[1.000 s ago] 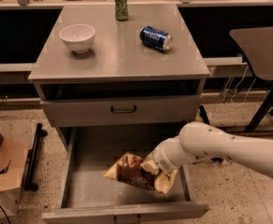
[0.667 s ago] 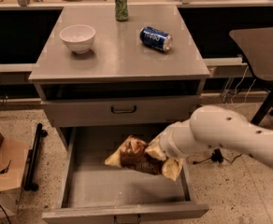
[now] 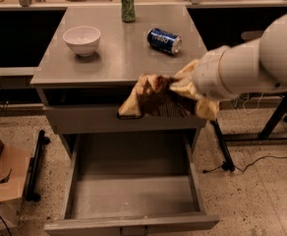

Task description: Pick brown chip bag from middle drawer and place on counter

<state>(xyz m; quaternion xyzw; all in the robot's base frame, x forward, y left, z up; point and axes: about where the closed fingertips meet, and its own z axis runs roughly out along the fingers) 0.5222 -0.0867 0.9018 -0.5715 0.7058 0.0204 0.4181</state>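
The gripper [image 3: 184,88] holds the single brown chip bag [image 3: 151,97] clamped by its right end, in the air just in front of the counter's [image 3: 119,60] front edge, right of its middle and above the one open middle drawer [image 3: 133,193]. The bag's long axis runs roughly along that front edge, its free pale end pointing left and drooping. On the counter are one white bowl [image 3: 82,38] near the left edge, one blue can [image 3: 164,41] lying on its side right of centre, and one green can [image 3: 128,5] upright at the back edge.
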